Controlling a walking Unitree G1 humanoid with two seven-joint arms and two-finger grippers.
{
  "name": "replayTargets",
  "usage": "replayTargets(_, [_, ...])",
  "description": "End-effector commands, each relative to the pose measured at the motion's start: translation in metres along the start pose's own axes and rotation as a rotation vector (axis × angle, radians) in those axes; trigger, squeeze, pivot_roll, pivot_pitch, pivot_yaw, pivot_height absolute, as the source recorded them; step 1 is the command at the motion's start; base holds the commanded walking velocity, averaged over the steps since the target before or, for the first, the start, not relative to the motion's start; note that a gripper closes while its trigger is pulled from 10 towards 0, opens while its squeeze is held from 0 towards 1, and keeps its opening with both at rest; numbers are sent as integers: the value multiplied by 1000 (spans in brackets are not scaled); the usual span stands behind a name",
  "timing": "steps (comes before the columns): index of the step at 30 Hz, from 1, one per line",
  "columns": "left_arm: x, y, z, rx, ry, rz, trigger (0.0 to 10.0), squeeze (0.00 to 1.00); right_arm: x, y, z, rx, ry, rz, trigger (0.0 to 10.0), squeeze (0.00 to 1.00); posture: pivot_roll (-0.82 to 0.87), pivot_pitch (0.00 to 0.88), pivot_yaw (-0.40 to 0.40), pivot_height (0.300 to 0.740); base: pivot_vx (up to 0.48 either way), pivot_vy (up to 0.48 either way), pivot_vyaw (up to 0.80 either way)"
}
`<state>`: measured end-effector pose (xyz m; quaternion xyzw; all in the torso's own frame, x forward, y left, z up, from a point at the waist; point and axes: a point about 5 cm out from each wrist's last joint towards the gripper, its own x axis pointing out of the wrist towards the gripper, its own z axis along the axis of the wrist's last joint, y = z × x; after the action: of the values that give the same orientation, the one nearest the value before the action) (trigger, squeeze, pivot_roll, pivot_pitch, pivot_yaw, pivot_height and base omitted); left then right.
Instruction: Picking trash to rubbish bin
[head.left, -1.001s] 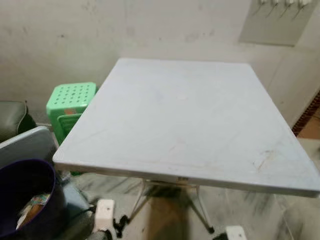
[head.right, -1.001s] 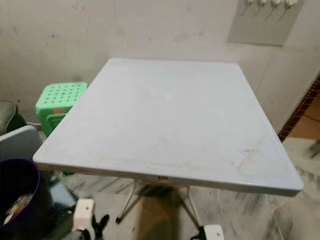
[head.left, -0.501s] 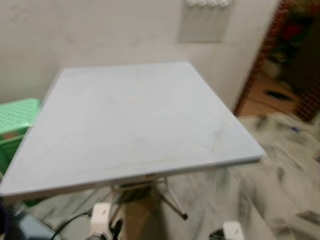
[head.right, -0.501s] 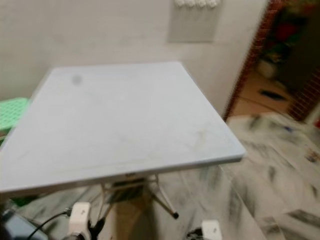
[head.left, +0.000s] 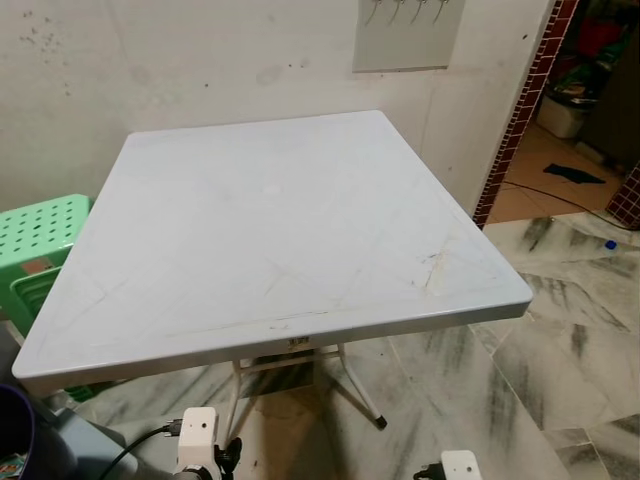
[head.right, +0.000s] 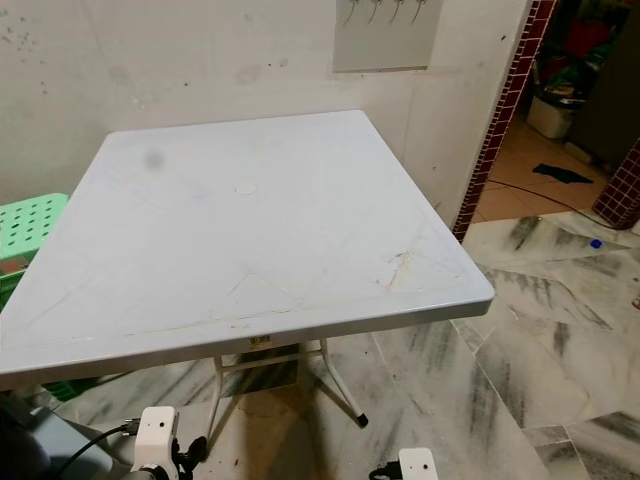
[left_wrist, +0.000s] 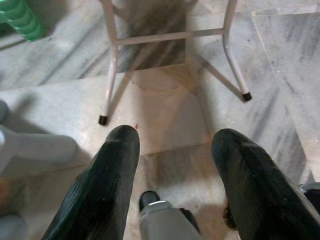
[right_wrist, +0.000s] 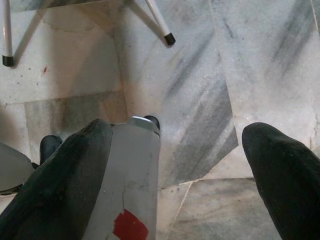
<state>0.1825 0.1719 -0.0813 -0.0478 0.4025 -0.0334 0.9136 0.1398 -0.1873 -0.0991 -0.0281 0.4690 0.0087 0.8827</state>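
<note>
A sliver of the dark blue rubbish bin (head.left: 10, 448) shows at the lower left corner, beside the table. On the marble floor to the right lies a small blue object (head.left: 610, 243); what it is cannot be made out. My left gripper (left_wrist: 175, 137) hangs low and points at the floor near the table's legs (left_wrist: 111, 65); it is open, with nothing between its fingers. My right gripper (right_wrist: 179, 130) also hangs over the marble floor, open wide and holding nothing.
A pale grey folding table (head.left: 280, 230) stands right in front, its top bare apart from a small round mark (head.right: 246, 187). A green plastic stool (head.left: 40, 240) is at its left. A brick-edged doorway (head.left: 520, 110) opens at the right, with a dark item (head.left: 575, 173) on its orange floor.
The whole view has swung to the right, so the bin has slid almost out at the left and the doorway has come in. Nothing in the scene itself has moved.
</note>
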Motion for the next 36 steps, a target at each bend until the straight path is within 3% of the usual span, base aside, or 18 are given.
replayTargets(1, [1, 1, 3, 6, -2, -2, 10000, 0, 0, -2, 0, 5, 4, -5, 10000, 0, 25, 0, 16, 715, 0, -292, 0])
replayTargets(22, [1, 0, 2, -3, 0, 0, 10000, 0, 0, -3, 0, -1, 9, -6, 10000, 0, 23, 0, 13, 715, 0, -296, 0])
replayTargets(36, [0, 2, 2, -21, 3, 10, 10000, 0, 0, -1, 0, 3, 8, -4, 10000, 0, 23, 0, 15, 715, 0, 0, 0])
